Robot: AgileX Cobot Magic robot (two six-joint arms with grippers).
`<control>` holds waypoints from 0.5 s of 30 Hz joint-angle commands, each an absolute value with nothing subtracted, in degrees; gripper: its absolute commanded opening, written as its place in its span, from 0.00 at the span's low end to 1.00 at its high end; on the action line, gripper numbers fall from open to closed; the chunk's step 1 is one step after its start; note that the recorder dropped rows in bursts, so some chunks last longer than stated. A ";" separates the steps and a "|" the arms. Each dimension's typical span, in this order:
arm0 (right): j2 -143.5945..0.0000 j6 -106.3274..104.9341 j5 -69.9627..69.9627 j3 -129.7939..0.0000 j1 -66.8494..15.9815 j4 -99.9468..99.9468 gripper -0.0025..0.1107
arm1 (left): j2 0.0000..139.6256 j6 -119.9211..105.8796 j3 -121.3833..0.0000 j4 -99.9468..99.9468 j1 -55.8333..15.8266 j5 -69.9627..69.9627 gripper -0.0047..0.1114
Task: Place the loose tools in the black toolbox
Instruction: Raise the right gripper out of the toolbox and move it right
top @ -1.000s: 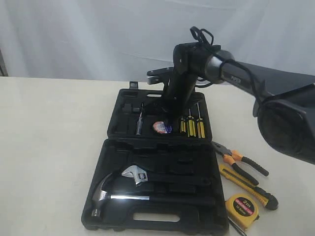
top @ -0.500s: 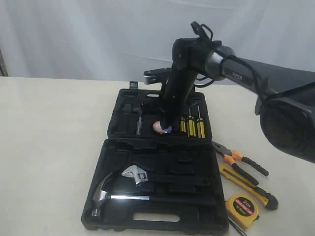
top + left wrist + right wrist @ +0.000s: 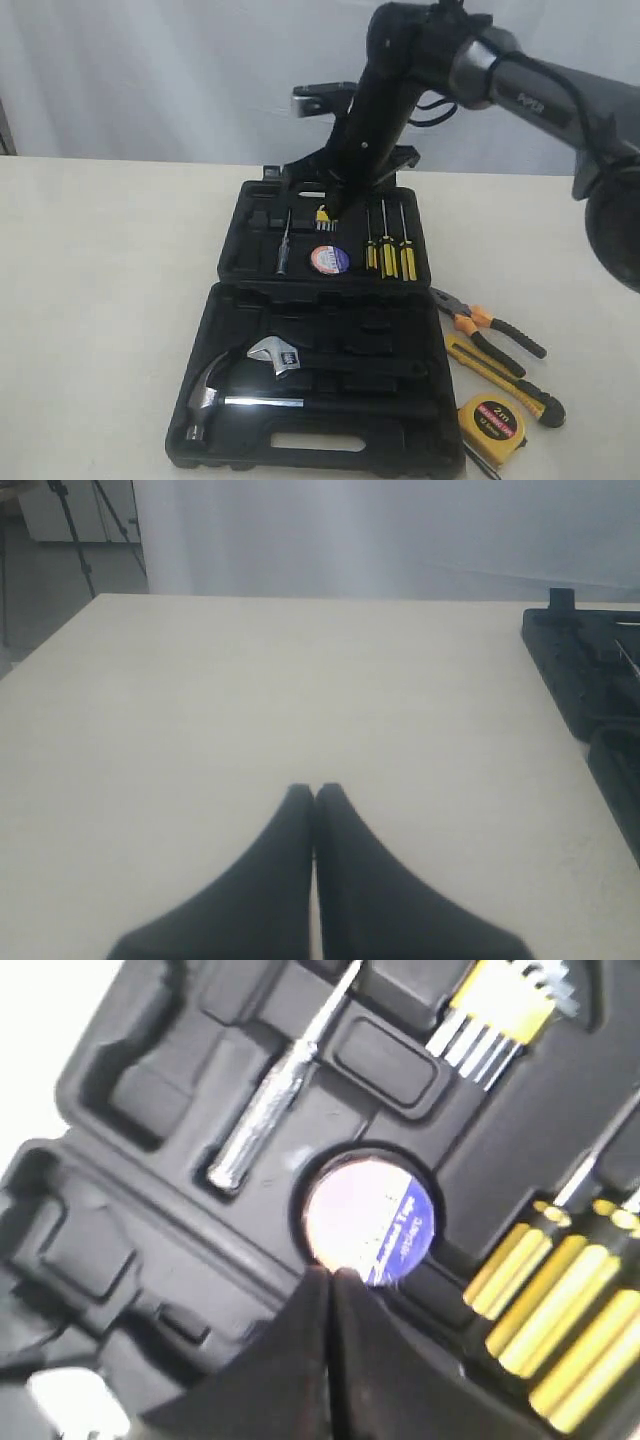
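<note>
Straight to the black toolbox [image 3: 200, 330]: spread open flat on the pale table [image 3: 100, 250], two moulded halves hinged across the middle, slot handle at the near edge. In the far half, snug in a round recess, the small tape roll [image 3: 329, 260]. Dark rim, pale face with a blue printed band, lying flat between a slim metal tool [image 3: 283, 248] and the three yellow-handled screwdrivers [image 3: 388, 255].

Above that far half, the right gripper [image 3: 330, 1278], fingers pinched together on nothing, not touching the roll.

Out on the table to the right of the case: orange-and-black pliers [image 3: 490, 330], the yellow-and-black utility knife [image 3: 500, 378] just beside them, then the yellow "2m" tape measure [image 3: 492, 418] nearest the camera. All three outside the box.

In the near half, claw hammer [image 3: 215, 395] and adjustable wrench [image 3: 285, 355], each in its moulded bed.

Over on the left, the left gripper [image 3: 315, 792], tips pressed together, empty, above bare tabletop well away from the case.
</note>
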State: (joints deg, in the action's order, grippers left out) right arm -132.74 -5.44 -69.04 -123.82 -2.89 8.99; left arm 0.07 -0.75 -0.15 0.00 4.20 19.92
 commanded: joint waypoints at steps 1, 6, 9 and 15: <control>-127.93 -7.43 -69.96 -123.84 -1.35 8.92 0.02 | 0.00 -0.41 0.00 0.00 3.93 19.62 0.04; -123.08 -7.13 -69.96 -120.19 0.20 9.05 0.02 | 0.00 -0.41 0.00 0.00 3.93 19.62 0.04; -119.61 -7.39 -69.96 -115.28 1.02 8.93 0.02 | 0.00 -0.41 0.00 0.00 3.93 19.62 0.04; -111.10 -8.10 -69.96 -102.43 3.71 8.93 0.02 | 0.00 -0.41 0.00 0.00 3.93 19.62 0.04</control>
